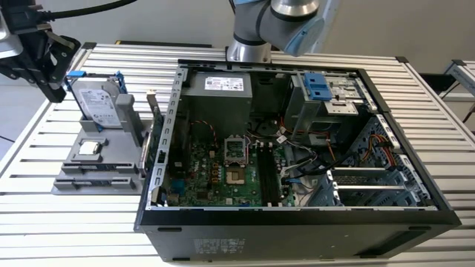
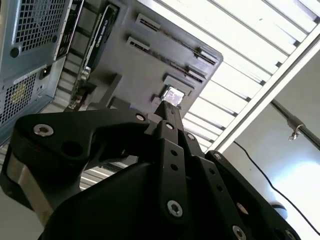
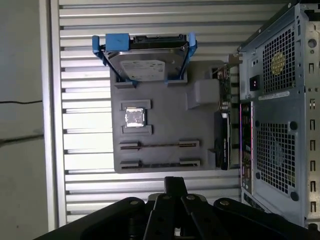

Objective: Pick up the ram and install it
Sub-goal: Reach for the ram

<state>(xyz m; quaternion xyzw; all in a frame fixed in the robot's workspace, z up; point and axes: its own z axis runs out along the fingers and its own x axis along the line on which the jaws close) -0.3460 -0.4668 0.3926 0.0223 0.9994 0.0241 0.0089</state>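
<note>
In the exterior view my black gripper [image 1: 55, 95] hangs at the far left, above the slatted table and the grey parts holder [image 1: 74, 186]. Both wrist views show its fingers pressed together with nothing between them: second wrist view [image 2: 167, 106], first wrist view [image 3: 175, 182]. In the first wrist view a thin strip, edge-on, sits in one of the holder's two long slots; it looks like the ram [image 3: 160, 145]. The gripper is high above the holder, apart from it.
The open computer case [image 1: 178, 111] lies beside the holder, with its motherboard [image 1: 200, 172] and black memory slots [image 1: 271, 172] exposed. The holder also carries a processor chip [image 3: 135, 117] and an upright green expansion card [image 3: 223, 125]. The arm's base [image 1: 248, 50] stands behind the case.
</note>
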